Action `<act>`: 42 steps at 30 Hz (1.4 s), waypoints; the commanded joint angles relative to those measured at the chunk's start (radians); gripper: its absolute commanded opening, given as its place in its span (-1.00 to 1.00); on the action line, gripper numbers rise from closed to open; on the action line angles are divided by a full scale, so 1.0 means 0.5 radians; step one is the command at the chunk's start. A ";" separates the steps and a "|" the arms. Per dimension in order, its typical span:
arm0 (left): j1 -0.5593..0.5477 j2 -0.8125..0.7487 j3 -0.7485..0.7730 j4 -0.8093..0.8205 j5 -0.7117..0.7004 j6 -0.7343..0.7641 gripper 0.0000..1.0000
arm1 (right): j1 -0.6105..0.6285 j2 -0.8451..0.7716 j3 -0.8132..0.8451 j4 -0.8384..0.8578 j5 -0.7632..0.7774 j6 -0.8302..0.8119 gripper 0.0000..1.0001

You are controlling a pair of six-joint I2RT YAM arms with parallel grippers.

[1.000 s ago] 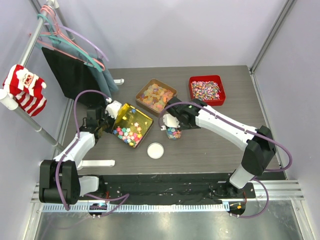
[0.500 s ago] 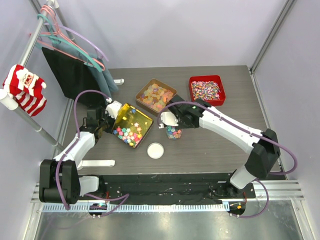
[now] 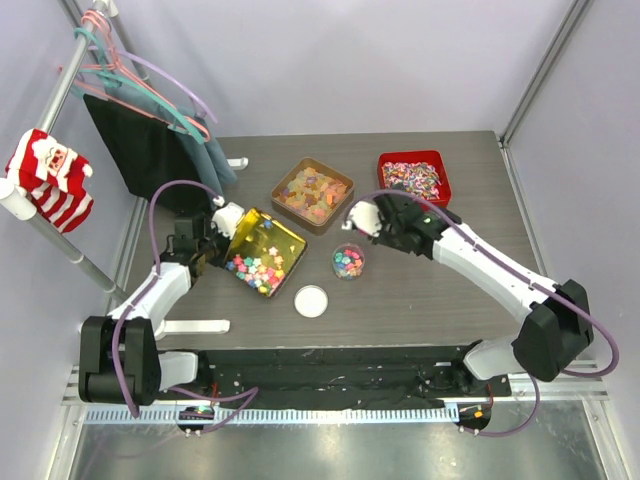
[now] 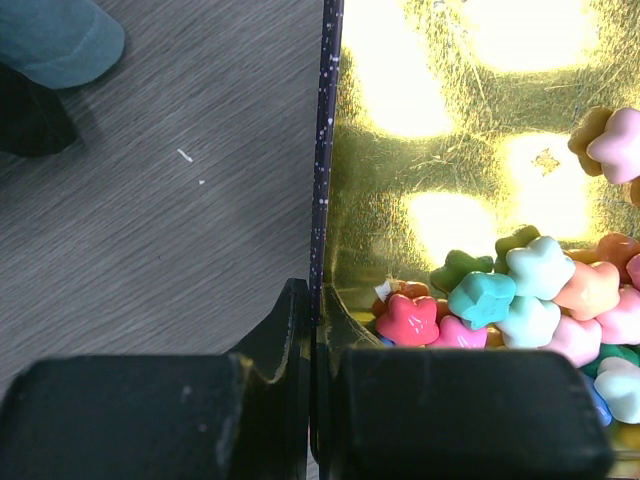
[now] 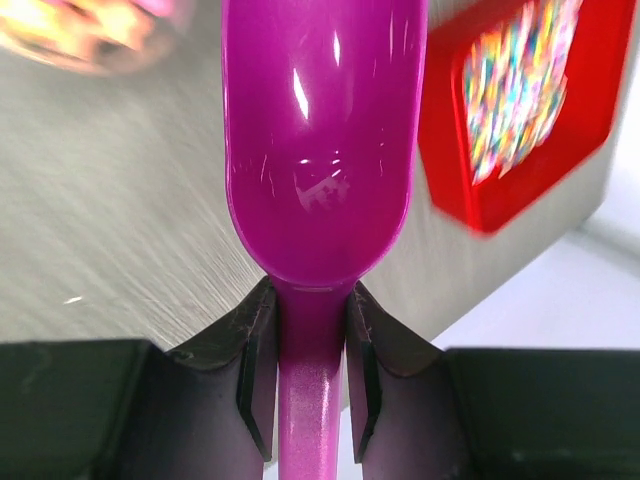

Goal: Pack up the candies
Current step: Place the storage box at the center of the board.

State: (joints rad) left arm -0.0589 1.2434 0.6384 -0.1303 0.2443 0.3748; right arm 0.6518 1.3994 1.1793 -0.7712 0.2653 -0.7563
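Scooping looked to be the step in hand. The left gripper (image 4: 316,330), clamped shut on the gold tray's (image 4: 420,150) left wall, held it seemingly tipped, with the candies (image 4: 500,300) pooled at its near end. The right gripper (image 5: 305,335) pinched a magenta scoop (image 5: 317,150) by its handle, just far-right of the part-filled jar (image 3: 348,261). The next move likely called for reaching forward into the red tray's pile. The scoop's bowl appeared empty, and the top view hid it.

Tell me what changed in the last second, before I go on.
The right gripper, jaws shut on the purple scoop, swung off the jar away to the right, toward the red tray; the jar of candies now stands uncovered. Unchanged: the left gripper clamps the wall of the tilted gold tray, and the white lid lies by the jar.
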 commanded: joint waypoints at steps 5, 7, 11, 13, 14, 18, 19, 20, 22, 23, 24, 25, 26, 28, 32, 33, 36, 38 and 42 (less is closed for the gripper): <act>-0.008 0.112 0.199 -0.098 0.128 0.063 -1.00 | -0.622 -0.323 -0.315 0.419 -0.251 0.166 -0.98; -0.011 0.167 0.248 -0.141 0.113 0.079 -1.00 | -0.732 -0.366 -0.407 0.456 -0.267 0.163 -0.98; -0.008 0.244 0.309 -0.212 0.030 0.085 -1.00 | -0.956 -0.430 -0.505 0.533 -0.368 0.193 -0.98; -0.008 0.280 0.334 -0.209 -0.013 0.082 -1.00 | -1.039 -0.418 -0.530 0.582 -0.414 0.215 -0.98; -0.008 0.296 0.346 -0.206 -0.053 0.085 -1.00 | -1.116 -0.403 -0.536 0.600 -0.426 0.233 -0.98; -0.008 0.403 0.438 -0.267 -0.084 0.088 -1.00 | -1.278 -0.302 -0.539 0.689 -0.454 0.343 -0.98; -0.011 0.421 0.469 -0.270 -0.087 0.103 -1.00 | -1.334 -0.274 -0.542 0.741 -0.457 0.359 -0.98; -0.011 0.458 0.484 -0.276 -0.087 0.112 -1.00 | -1.365 -0.256 -0.542 0.763 -0.463 0.377 -0.98; -0.008 0.501 0.521 -0.307 -0.090 0.128 -1.00 | -1.460 -0.204 -0.536 0.827 -0.466 0.423 -0.98; -0.008 0.517 0.533 -0.316 -0.090 0.143 -1.00 | -1.493 -0.185 -0.530 0.840 -0.469 0.436 -0.98; -0.008 0.556 0.548 -0.325 -0.078 0.149 -1.00 | -1.518 -0.164 -0.518 0.846 -0.478 0.448 -0.98; -0.008 0.572 0.573 -0.341 -0.065 0.152 -1.00 | -1.558 -0.115 -0.494 0.855 -0.485 0.463 -0.98; -0.005 0.590 0.582 -0.344 -0.056 0.171 -1.00 | -1.576 -0.096 -0.481 0.867 -0.491 0.475 -0.98; 0.001 0.651 0.610 -0.338 -0.050 0.171 -1.00 | -1.619 -0.056 -0.451 0.883 -0.500 0.494 -0.98; 0.044 0.777 0.680 -0.344 0.002 0.174 -1.00 | -1.653 0.081 -0.404 0.929 -0.491 0.537 -0.98; 0.053 0.799 0.690 -0.338 0.008 0.162 -1.00 | -1.659 0.103 -0.392 0.941 -0.485 0.546 -0.98; 0.075 0.879 0.757 -0.356 0.036 0.143 -1.00 | -1.684 0.213 -0.352 0.990 -0.469 0.592 -0.99; 0.087 0.894 0.776 -0.338 0.036 0.128 -1.00 | -1.714 0.272 -0.319 1.039 -0.454 0.614 -0.98; 0.087 0.952 0.846 -0.393 -0.001 0.116 -1.00 | -1.751 0.471 -0.230 1.048 -0.439 0.660 -0.98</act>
State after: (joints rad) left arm -0.0235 1.6993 0.9970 -0.3515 0.2455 0.4446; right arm -0.2016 1.5745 0.9936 -0.3195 0.0391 -0.4713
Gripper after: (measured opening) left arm 0.031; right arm 0.324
